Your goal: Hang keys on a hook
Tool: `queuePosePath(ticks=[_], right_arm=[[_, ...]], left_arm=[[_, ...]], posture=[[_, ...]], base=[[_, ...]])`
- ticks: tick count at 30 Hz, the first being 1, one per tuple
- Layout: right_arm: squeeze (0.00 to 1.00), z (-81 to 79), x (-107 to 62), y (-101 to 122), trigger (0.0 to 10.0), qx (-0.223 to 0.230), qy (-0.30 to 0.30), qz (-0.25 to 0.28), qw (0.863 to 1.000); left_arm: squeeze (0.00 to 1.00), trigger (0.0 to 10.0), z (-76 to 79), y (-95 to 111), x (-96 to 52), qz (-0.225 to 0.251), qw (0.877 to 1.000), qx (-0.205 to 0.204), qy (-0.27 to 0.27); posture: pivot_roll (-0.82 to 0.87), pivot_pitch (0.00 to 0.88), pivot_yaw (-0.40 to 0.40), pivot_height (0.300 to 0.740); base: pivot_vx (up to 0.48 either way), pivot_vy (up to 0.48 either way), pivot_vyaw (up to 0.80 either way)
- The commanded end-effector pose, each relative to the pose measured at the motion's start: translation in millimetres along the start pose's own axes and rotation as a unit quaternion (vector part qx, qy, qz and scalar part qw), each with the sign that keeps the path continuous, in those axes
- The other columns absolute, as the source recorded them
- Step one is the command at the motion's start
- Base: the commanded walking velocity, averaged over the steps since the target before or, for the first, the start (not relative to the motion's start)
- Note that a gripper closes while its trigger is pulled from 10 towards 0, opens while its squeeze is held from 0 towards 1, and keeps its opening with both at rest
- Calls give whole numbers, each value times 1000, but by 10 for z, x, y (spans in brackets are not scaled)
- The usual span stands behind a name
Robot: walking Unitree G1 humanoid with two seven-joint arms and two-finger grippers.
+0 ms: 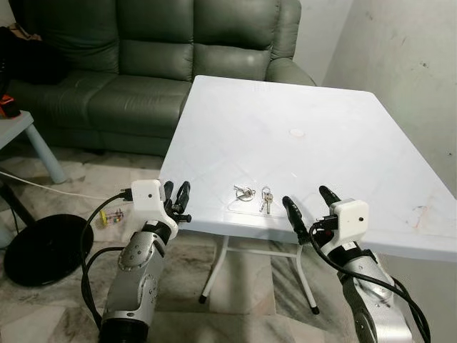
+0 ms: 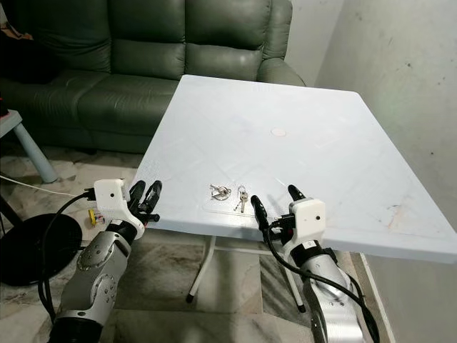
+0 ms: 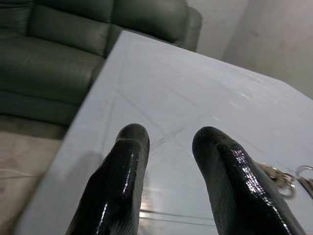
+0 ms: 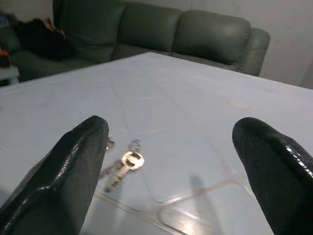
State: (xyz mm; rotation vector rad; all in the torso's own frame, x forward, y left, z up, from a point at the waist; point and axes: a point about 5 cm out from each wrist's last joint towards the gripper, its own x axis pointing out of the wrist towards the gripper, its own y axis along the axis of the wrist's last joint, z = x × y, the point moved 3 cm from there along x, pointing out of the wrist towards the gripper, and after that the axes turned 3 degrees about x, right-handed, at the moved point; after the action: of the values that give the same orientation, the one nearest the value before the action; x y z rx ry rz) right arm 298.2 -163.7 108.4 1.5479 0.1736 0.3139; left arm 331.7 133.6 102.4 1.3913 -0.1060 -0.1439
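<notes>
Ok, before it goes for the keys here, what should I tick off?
1. Keys free on the white table, near its front edge: ok.
2. Right gripper open wide, at the edge, nearest the keys: ok.
3. Left gripper holding nothing, fingers slightly apart, at the table's left corner: ok.
4. Nothing between right gripper and keys: ok.
5. Keys lie flat, so a clean pinch is doubtful: cannot tell.
6. Hook located: not ok.
</notes>
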Motion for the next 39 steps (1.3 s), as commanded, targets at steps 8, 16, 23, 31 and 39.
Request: queuePosePath(ticks=[8, 16, 23, 31, 39], right_arm=[[0, 44, 48, 26, 10000, -6, 7, -3, 1000], [0, -37, 130, -35, 10000, -19, 49, -46, 998], [0, -64, 263, 30, 10000, -22, 78, -53, 995], [0, -94, 543, 124, 10000, 7, 79, -72, 994], [0, -97, 702, 48, 10000, 47, 30, -113, 992]], left_arm=[[0, 10000, -25, 60, -4, 9, 1000, 18, -4], [0, 10000, 229, -42, -39, -26, 997, 43, -54], [0, 10000, 426, -38, -73, -25, 995, 38, -85], [0, 10000, 571, 24, -117, -22, 994, 34, -104], [0, 10000, 615, 53, -177, -22, 993, 38, -110]], posture=[[116, 62, -80, 740], [126, 72, -86, 740], [127, 80, -92, 740], [137, 99, -108, 740], [152, 119, -118, 740]], base=[[0, 0, 0], [0, 0, 0], [0, 0, 0], [0, 0, 0], [0, 0, 0]])
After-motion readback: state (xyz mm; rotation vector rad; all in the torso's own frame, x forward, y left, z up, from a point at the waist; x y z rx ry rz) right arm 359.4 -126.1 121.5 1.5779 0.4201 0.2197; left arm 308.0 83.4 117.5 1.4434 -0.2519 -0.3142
